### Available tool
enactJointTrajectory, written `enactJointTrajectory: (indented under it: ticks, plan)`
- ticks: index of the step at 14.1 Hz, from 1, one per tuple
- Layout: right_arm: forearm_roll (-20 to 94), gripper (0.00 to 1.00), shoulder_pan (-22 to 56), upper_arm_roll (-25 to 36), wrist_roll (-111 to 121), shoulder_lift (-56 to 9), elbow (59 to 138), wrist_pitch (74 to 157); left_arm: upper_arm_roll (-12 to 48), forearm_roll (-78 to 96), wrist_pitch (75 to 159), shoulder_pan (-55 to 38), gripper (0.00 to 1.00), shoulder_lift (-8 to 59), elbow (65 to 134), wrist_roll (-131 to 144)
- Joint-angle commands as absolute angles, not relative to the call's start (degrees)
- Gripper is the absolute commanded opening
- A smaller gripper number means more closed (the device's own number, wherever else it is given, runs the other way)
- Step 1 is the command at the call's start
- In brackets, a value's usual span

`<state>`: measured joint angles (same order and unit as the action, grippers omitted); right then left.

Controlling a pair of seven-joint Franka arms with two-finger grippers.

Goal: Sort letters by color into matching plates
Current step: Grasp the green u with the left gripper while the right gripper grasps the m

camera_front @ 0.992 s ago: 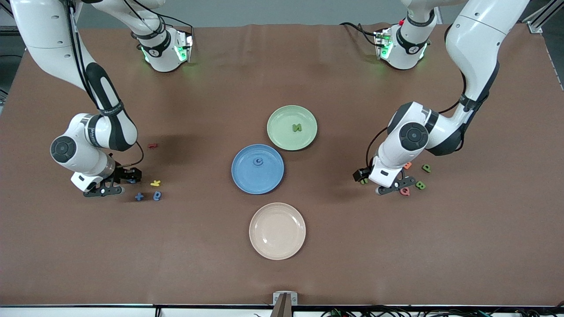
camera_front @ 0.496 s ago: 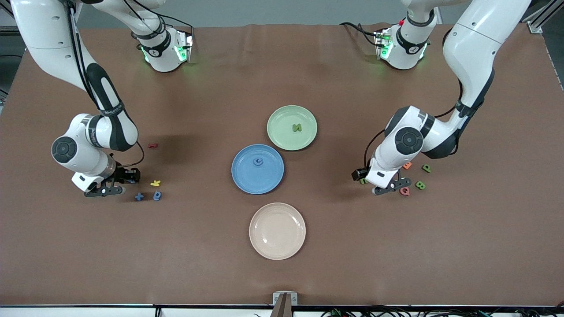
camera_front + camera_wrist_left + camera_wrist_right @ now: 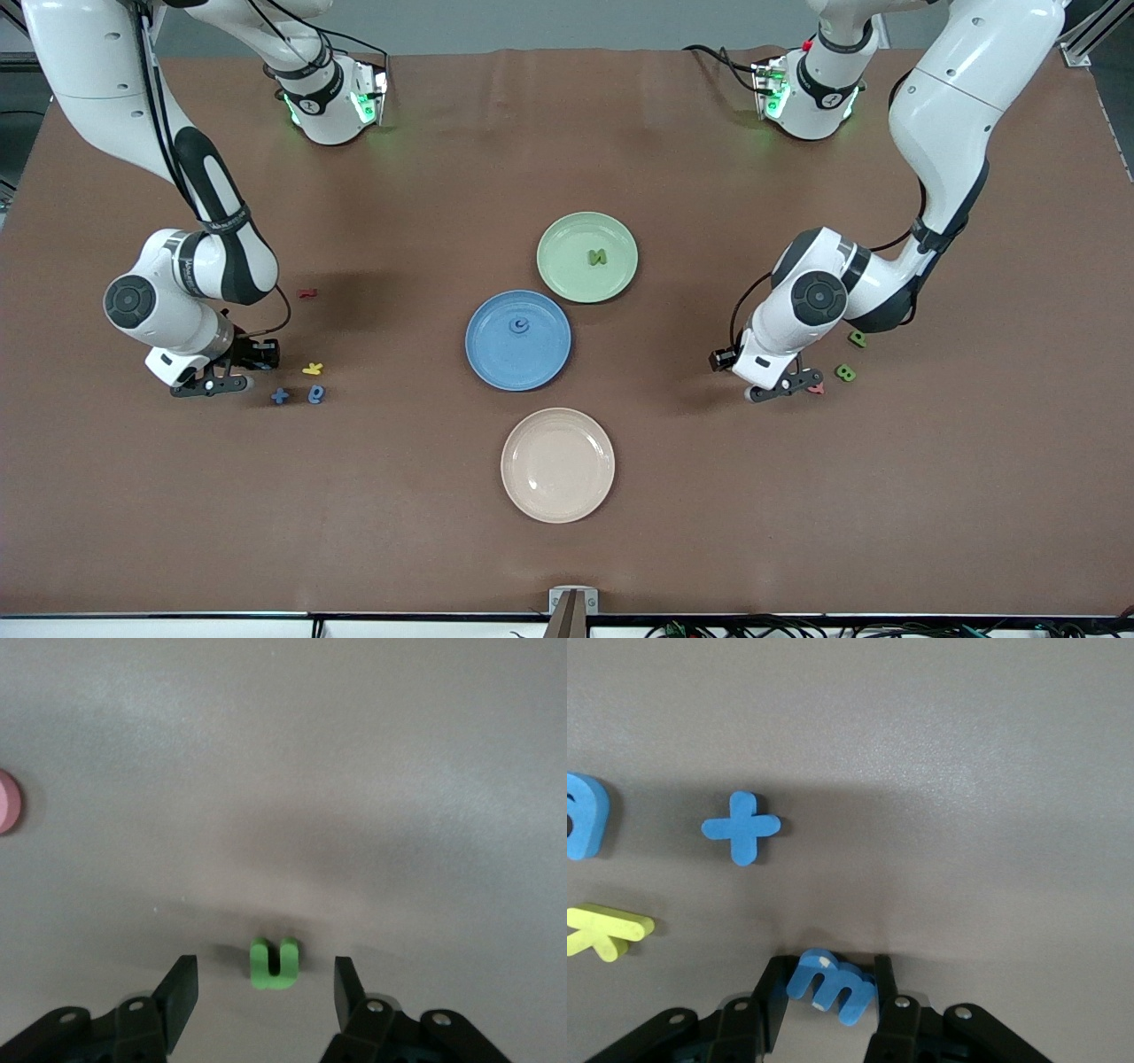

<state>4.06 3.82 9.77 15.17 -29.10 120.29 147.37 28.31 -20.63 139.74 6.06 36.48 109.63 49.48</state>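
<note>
Gripping a blue "m" letter (image 3: pixel 833 989), tilted between its fingers, the right gripper (image 3: pixel 829 992) is low near the blue plus (image 3: pixel 741 827). The left gripper (image 3: pixel 263 990) stands open around a green "u" (image 3: pixel 274 963) lying flat on the table (image 3: pixel 797 532).

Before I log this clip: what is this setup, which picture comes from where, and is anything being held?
Two robot arms work at a brown table, sorting small foam letters by color. The wide picture looks down from across the table; the other two come from cameras on each wrist. The right hand is shut on a blue letter, beside a blue plus. The left hand is open around a green letter. Mid-table sit a blue plate, a green plate and a cream plate.
</note>
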Motion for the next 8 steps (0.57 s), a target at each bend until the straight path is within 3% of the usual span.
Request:
enactJointTrajectory:
  ticks: [1,4,5,7,8]
  plan:
    - [3.3,0.29,2.7,8.7,14.9,-29.5,119.5,146.9,28.6,-22.1,139.7,6.1,0.68,39.1,107.1,50.3]
    - [3.3,0.27,3.4,8.6,14.9,-27.6,119.3,145.7,28.6,-22.1,139.6,6.1,0.61,39.5,107.4,50.3]
    - [3.3,0.27,4.2,8.5,14.8,-26.4,118.6,143.9,28.6,-22.1,139.4,6.1,0.55,39.4,107.4,50.2]
    - [3.3,0.27,6.3,8.6,14.2,-24.5,115.3,136.4,28.6,-22.1,139.4,6.1,0.35,39.4,107.4,49.9]
    - [3.3,0.27,6.9,8.6,14.2,-24.3,112.9,132.3,28.6,-22.2,139.3,6.1,0.2,39.3,107.4,49.8]
